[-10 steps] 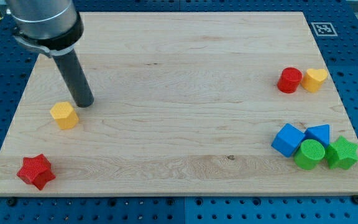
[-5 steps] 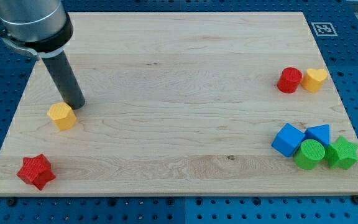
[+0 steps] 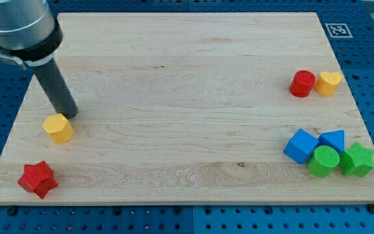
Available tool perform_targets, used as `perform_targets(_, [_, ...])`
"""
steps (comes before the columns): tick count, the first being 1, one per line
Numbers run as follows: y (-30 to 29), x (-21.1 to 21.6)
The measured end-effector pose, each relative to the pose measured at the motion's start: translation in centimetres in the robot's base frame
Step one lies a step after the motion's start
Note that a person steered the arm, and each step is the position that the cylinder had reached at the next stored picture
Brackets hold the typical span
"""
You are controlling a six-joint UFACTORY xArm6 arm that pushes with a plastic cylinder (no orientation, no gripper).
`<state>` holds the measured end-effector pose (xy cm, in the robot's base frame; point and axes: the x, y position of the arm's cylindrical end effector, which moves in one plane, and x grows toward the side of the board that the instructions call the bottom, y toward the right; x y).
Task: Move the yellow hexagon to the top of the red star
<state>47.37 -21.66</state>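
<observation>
The yellow hexagon [image 3: 58, 128] lies near the board's left edge, above and a little right of the red star [image 3: 37, 179], which sits at the bottom left corner. My tip [image 3: 69, 114] stands just above and to the right of the hexagon, touching or nearly touching its upper edge. The rod slants up toward the view's top left.
A red cylinder [image 3: 302, 84] and a yellow heart [image 3: 330, 83] sit side by side at the right. A blue cube [image 3: 301, 145], a blue block [image 3: 333, 140], a green cylinder [image 3: 324, 161] and a green star [image 3: 358, 160] cluster at the bottom right. The wooden board [image 3: 187, 78] lies on a blue pegboard.
My tip has moved left and slightly down. The yellow hexagon has slid left and down, closer to the red star.
</observation>
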Motion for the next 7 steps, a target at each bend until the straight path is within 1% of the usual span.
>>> perform_targets(1, [-0.7, 0.0])
perform_targets(2, [0.3, 0.5])
perform_targets(4, [0.6, 3.3])
perform_targets(6, [0.6, 4.7])
perform_targets(7, [1.8, 3.6])
